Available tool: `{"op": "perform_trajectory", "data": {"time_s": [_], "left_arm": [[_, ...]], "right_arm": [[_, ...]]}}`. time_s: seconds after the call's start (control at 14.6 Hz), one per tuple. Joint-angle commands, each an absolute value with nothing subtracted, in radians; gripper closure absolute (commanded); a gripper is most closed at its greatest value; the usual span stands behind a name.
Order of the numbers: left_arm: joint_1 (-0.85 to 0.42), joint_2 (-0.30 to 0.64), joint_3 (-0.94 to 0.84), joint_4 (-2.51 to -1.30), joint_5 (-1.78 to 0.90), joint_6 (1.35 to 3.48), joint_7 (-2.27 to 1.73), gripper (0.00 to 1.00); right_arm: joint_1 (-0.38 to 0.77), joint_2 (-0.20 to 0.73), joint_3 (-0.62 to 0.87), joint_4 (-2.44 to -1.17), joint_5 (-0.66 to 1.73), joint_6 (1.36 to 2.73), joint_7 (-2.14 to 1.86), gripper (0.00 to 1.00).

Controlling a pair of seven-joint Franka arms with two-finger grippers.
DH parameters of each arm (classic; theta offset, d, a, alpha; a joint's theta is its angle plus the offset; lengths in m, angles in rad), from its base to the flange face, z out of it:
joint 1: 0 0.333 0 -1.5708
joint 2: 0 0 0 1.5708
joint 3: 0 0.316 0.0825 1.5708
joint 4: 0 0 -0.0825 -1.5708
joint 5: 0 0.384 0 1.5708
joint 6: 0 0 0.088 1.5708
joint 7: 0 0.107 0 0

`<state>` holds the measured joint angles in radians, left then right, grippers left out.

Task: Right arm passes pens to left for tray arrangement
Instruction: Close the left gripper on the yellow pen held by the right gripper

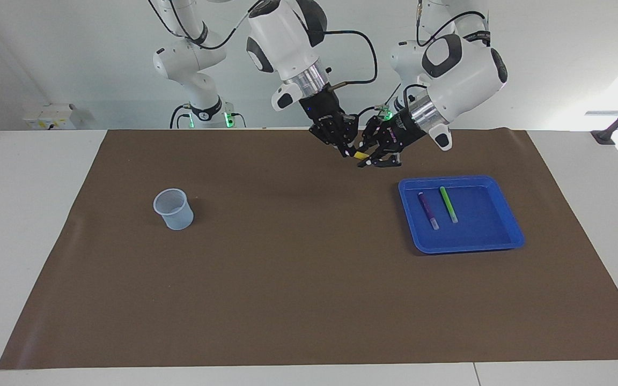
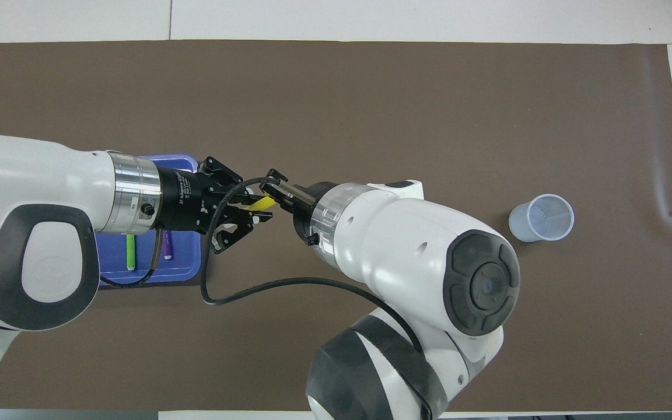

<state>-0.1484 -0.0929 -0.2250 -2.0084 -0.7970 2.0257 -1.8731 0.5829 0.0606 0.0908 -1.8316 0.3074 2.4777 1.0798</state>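
Above the brown mat, beside the tray's corner nearest the robots, the yellow pen point(image 1: 361, 155) point(image 2: 263, 202) hangs between both grippers. My right gripper point(image 1: 350, 152) is shut on one end of it. My left gripper point(image 1: 367, 159) point(image 2: 258, 212) is closing its fingers on the other end. The blue tray point(image 1: 480, 217) point(image 2: 187, 265) lies toward the left arm's end of the table. A purple pen point(image 1: 428, 210) point(image 2: 168, 251) and a green pen point(image 1: 448, 204) point(image 2: 130, 252) lie side by side in it. In the overhead view the left arm covers much of the tray.
A small translucent bluish cup point(image 1: 173, 209) point(image 2: 541, 217) stands upright toward the right arm's end of the table. The brown mat point(image 1: 298, 279) covers most of the tabletop. A slimmer white arm point(image 1: 196, 80) with green lights stands at the robots' end.
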Motion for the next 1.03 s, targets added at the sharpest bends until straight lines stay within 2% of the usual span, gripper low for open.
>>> {"op": "perform_trajectory", "data": {"time_s": [0.0,0.34,0.41,0.69,0.76,0.82,0.89,0.96], "left_arm": [[-0.146,-0.114,-0.218,-2.022,-0.772,2.014,-1.887,1.0],[-0.143,-0.112,-0.216,-2.02,-0.755,2.026,-1.894,1.0],[-0.144,-0.112,-0.216,-2.019,-0.753,2.028,-1.899,1.0],[-0.137,-0.11,-0.215,-2.011,-0.75,2.028,-1.899,1.0],[-0.135,-0.11,-0.216,-2.01,-0.743,2.028,-1.898,1.0],[-0.135,-0.109,-0.216,-2.01,-0.741,2.028,-1.899,1.0],[-0.133,-0.109,-0.216,-2.01,-0.741,2.028,-1.899,1.0],[-0.133,-0.109,-0.216,-2.01,-0.741,2.029,-1.899,1.0]], "right_arm": [[0.581,0.035,0.092,-1.861,0.328,2.496,1.091,1.0],[0.578,0.037,0.092,-1.861,0.328,2.496,1.091,0.99],[0.578,0.037,0.092,-1.861,0.328,2.496,1.089,0.9],[0.575,0.037,0.092,-1.861,0.328,2.494,1.088,0.89],[0.575,0.037,0.092,-1.861,0.328,2.494,1.088,0.81],[0.574,0.037,0.092,-1.861,0.328,2.494,1.086,0.34],[0.569,0.035,0.091,-1.861,0.328,2.49,1.086,0.0],[0.557,0.034,0.091,-1.859,0.328,2.484,1.08,0.0]]}}
